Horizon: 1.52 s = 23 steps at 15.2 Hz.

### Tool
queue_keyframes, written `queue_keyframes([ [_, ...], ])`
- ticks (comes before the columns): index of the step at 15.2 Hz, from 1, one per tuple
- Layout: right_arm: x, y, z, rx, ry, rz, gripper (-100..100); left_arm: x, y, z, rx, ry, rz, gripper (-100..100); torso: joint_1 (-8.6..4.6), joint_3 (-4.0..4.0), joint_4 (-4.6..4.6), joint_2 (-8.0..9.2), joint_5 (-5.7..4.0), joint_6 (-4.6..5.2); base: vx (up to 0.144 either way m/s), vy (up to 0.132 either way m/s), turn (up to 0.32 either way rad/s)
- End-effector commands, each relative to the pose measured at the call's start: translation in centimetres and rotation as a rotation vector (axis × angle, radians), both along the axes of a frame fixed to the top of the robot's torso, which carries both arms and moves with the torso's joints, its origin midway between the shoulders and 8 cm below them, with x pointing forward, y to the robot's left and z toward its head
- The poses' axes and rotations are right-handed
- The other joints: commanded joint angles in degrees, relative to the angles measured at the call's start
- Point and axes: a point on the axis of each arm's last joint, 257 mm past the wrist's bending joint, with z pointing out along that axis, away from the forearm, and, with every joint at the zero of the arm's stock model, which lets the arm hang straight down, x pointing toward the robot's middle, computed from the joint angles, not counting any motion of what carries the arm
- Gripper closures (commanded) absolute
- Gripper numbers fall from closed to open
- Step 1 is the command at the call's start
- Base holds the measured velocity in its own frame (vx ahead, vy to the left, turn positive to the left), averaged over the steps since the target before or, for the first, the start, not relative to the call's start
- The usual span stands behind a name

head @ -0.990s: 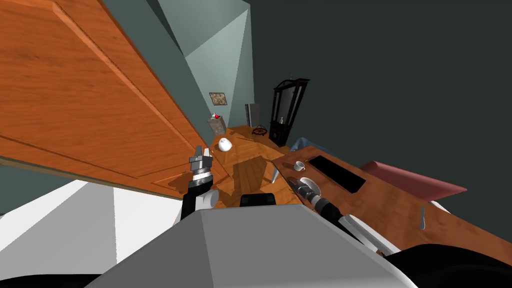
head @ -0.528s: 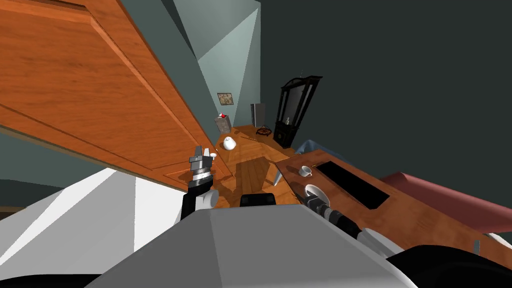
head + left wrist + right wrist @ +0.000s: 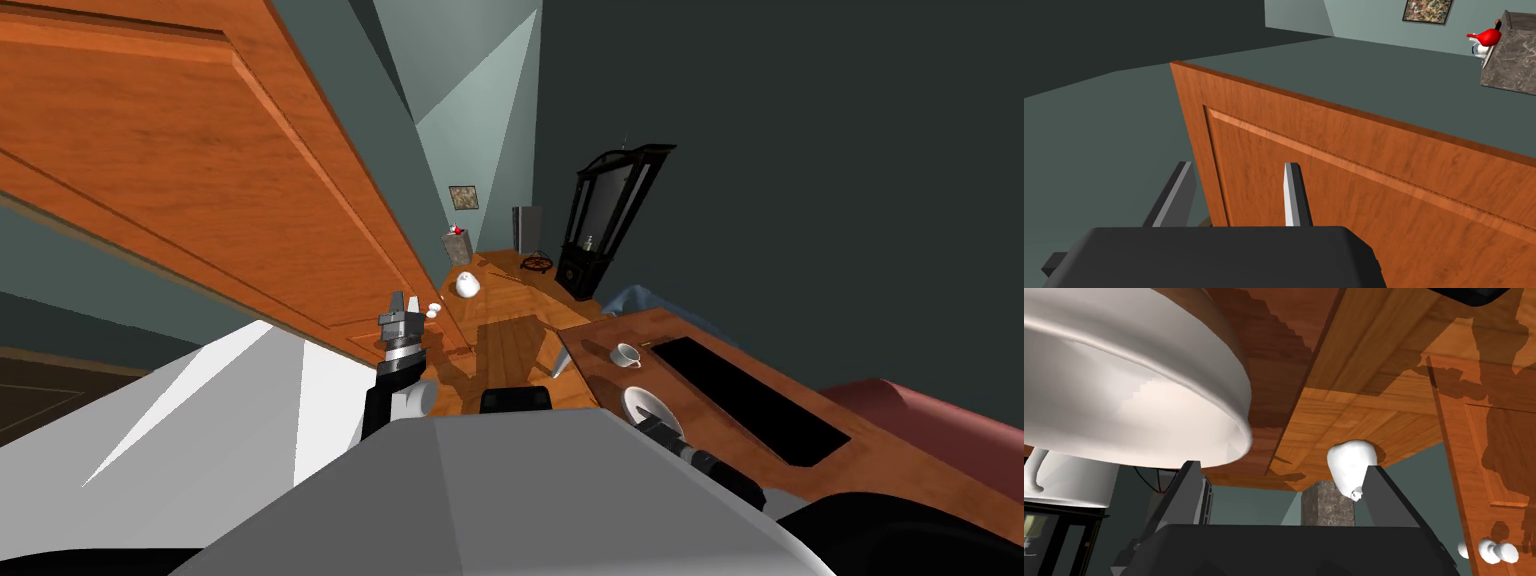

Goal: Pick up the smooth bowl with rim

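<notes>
The white bowl [image 3: 650,403], smooth with a turned-out rim, sits upright on the wooden surface [image 3: 720,425] near its nearest corner, on the robot's right. A small white cup [image 3: 627,354] with a handle stands on the same surface just beyond the bowl and apart from it. A flat black panel [image 3: 750,395] lies on the surface to the outer side of both.

The right claw [image 3: 1281,465] is at the bowl's near edge, released, with its fingers [image 3: 1385,498] spread wide and grasping nothing. In the right wrist view the rim is close by one fingertip, with most of the bowl lying outside the gap; I cannot tell whether they touch.

Past the claw, a rounded white object [image 3: 1351,468] lies on the wood floor [image 3: 505,330], with a grey stone pedestal [image 3: 1329,504] farther off and a dark cabinet [image 3: 605,225] against the wall.

The left claw [image 3: 1239,167] is raised on the robot's left, just beside an orange wooden door [image 3: 1374,190], open and empty. A red thing [image 3: 1486,36] rests on top of the pedestal.
</notes>
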Motion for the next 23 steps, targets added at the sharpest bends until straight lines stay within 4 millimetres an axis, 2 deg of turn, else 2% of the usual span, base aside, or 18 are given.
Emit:
queue_keyframes([
  [1, -3.0, -1.7, -0.9, -0.069, 0.07, 0.05, -100, 0.0, 0.0, 0.0, 0.0, 0.0, 0.0, 0, 0.0, 0.0, 0.0, 0.0, 0.0, 0.0, 0.052, 0.007, 0.235],
  [3, -5.6, -3.1, -1.5, -0.121, 0.128, 0.092, -100, 0.0, 0.0, 0.0, 0.0, 0.0, 0.0, 0, 0.03, -0.03, -0.01, -0.06, 0.0, -0.01, 0.06, 0.013, 0.199],
  [4, -5.6, -3.1, -1.5, -0.121, 0.128, 0.092, -100, 0.0, 0.0, 0.0, 0.0, 0.0, 0.0, 0, 0.05, -0.05, -0.02, -0.09, 0.0, 0.01, 0.053, 0.014, 0.098],
  [6, -8.4, -4.5, -1.9, -0.172, 0.192, 0.139, -100, 0.0, 0.0, 0.0, 0.0, 0.0, 0.0, 0, 0.09, -0.03, -0.01, -0.06, 0.02, 0.01, 0.044, 0.019, 0.115],
  [7, -9.1, -4.8, -2.0, -0.182, 0.206, 0.148, -100, 0.0, 0.0, 0.0, 0.0, 0.0, 0.0, 0, 0.11, -0.03, -0.01, -0.06, 0.03, 0.01, 0.053, 0.021, 0.165],
  [8, -8.0, -4.3, -1.7, -0.162, 0.18, 0.125, -100, 0.0, 0.0, 0.0, 0.0, 0.0, 0.0, 0, 0.12, -0.03, -0.01, -0.06, 0.03, 0.02, 0.032, 0.009, 0.053],
  [9, -8.3, -4.4, -2.7, -0.165, 0.182, 0.115, -100, 0.0, 0.0, 0.0, 0.0, 0.0, 0.0, 0, 0.11, -0.01, 0.0, -0.02, 0.02, 0.03, 0.003, 0.0, 0.089],
  [12, -8.3, -4.3, -3.8, -0.162, 0.18, 0.098, -100, 0.0, 0.0, 0.0, 0.0, 0.0, 0.0, 0, 0.01, 0.11, 0.05, 0.18, -0.02, 0.01, -0.023, -0.01, 0.124],
  [14, -8.3, -4.3, -3.7, -0.162, 0.18, 0.099, -100, 0.0, 0.0, 0.0, 0.0, 0.0, 0.0, 0, -0.01, 0.16, 0.07, 0.27, -0.02, 0.04, -0.022, -0.012, 0.047],
  [15, -8.3, -4.3, -3.7, -0.162, 0.18, 0.099, 100, 0.0, 0.0, 0.0, 0.0, 0.0, 0.0, 0, 0.0, 0.15, 0.07, 0.25, -0.01, 0.04, -0.005, -0.004, 0.0],
  [19, -8.3, -4.3, -3.8, -0.161, 0.18, 0.097, 100, 0.0, 0.0, 0.0, 0.0, 0.0, 0.0, 0, 0.01, 0.11, 0.06, 0.18, -0.01, -0.01, -0.001, 0.0, -0.003],
  [23, -8.4, -4.5, -1.7, -0.167, 0.185, 0.131, 100, 0.0, 0.0, 0.0, 0.0, 0.0, 0.0, 0, 0.1, 0.06, 0.03, 0.09, 0.07, 0.0, 0.025, 0.011, -0.129],
])
